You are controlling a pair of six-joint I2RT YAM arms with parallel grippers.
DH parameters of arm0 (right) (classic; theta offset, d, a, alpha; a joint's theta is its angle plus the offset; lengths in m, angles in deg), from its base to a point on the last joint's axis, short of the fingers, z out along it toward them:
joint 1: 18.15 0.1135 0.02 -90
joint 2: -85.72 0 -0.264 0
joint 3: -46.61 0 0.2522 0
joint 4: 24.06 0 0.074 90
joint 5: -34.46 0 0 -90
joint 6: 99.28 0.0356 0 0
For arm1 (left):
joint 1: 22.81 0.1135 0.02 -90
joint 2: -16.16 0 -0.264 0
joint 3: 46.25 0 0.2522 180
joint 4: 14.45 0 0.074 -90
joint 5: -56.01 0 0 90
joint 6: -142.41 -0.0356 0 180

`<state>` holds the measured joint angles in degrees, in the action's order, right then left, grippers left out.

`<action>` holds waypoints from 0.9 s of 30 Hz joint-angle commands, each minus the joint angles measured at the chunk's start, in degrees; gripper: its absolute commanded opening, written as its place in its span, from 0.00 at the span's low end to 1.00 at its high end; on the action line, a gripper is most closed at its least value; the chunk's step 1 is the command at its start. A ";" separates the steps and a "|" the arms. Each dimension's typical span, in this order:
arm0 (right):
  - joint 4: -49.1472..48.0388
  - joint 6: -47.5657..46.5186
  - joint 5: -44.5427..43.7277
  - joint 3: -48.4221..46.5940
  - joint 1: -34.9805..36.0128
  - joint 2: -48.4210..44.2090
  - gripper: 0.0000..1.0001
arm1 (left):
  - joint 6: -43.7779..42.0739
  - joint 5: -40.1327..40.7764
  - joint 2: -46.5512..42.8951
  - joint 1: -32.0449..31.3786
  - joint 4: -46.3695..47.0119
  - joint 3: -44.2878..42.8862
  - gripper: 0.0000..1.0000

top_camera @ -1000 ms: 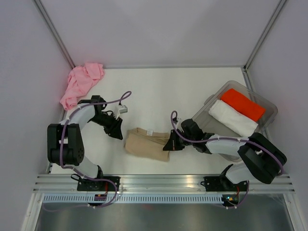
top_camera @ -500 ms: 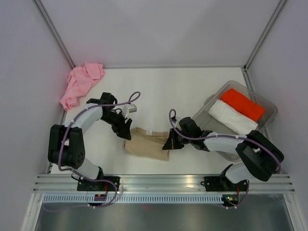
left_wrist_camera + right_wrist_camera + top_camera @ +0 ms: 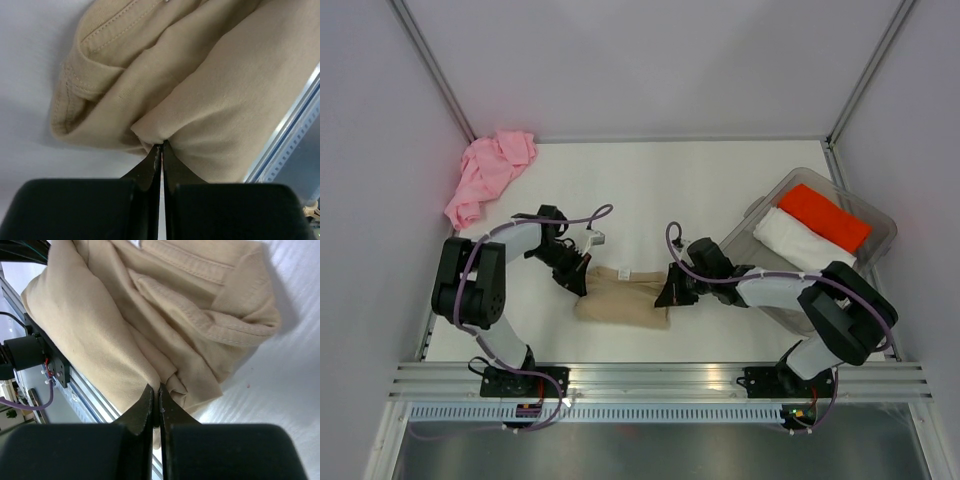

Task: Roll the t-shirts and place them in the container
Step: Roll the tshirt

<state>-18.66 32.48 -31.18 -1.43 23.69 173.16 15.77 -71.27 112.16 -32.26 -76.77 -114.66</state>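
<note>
The tan-beige t-shirt (image 3: 620,297) lies bunched on the table between my two arms. My left gripper (image 3: 580,283) is shut on a fold at its left edge (image 3: 165,110). My right gripper (image 3: 665,297) is shut on a fold at its right edge (image 3: 125,330). A light pink t-shirt (image 3: 488,172) lies crumpled at the far left corner. A red t-shirt (image 3: 824,217) and a white t-shirt (image 3: 804,245) lie rolled side by side in the tub.
The clear plastic tub (image 3: 882,222) stands at the right side of the table. The metal rail (image 3: 660,378) runs along the near edge. Grey walls close in the left, back and right.
My left gripper has moved right onto the tan shirt's left edge and shut on it. The right gripper stays shut on the right edge and has shifted slightly left. The shirt has shifted slightly left.
</note>
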 commanded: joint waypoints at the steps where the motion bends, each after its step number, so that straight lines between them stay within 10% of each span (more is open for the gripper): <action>1: 0.18 -0.71 -2.55 -0.70 -1.94 1.33 0.08 | 0.17 3.96 3.21 0.05 1.97 1.21 0.02; 5: 7.73 -8.85 -10.72 -2.97 -2.65 -1.29 0.35 | 0.17 4.49 2.26 0.05 2.32 1.48 0.02; 16: 13.90 -45.06 -37.70 -10.19 19.66 -17.39 0.68 | 0.43 4.49 -0.82 0.05 2.15 1.13 0.02; 27: 13.29 -67.24 -53.00 -8.96 34.79 -6.42 0.77 | -0.36 3.97 -0.56 0.05 2.32 0.60 0.02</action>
<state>-4.02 -27.95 -77.52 -10.24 58.23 165.29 15.77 -67.99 112.60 -32.26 -75.59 -113.42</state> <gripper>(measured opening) 0.771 0.026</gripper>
